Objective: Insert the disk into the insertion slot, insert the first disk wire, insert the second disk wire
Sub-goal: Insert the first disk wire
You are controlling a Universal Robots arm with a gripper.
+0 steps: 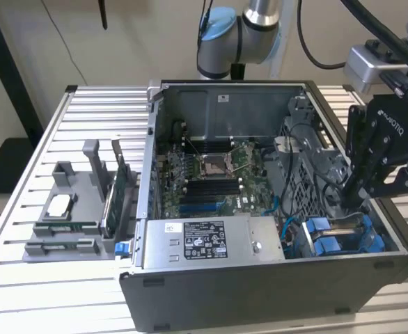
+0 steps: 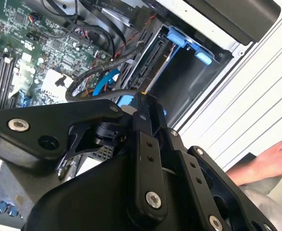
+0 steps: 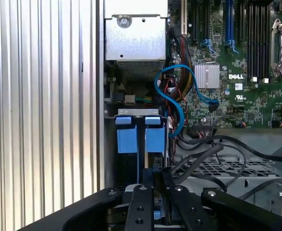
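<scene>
Open computer case [image 1: 260,299]: the blue-framed disk [image 1: 333,235] sits in the insertion slot [image 2: 194,84], its long axis along the case wall and its blue tabs toward the power supply [image 1: 211,240]. The gripper [image 1: 356,198] hangs above with fingers drawn together, hiding the disk's far end. Whether it pinches anything cannot be told.

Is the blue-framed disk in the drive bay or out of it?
In: the disk sits inside the insertion slot, blue frame at its mouth. Fully seated? Cannot tell.

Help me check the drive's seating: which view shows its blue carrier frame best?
The first wrist view: the blue carrier frame faces it square-on, partly hidden by the gripper fingers. The exterior view shows it near the gripper; the second wrist view catches it obliquely.
</scene>
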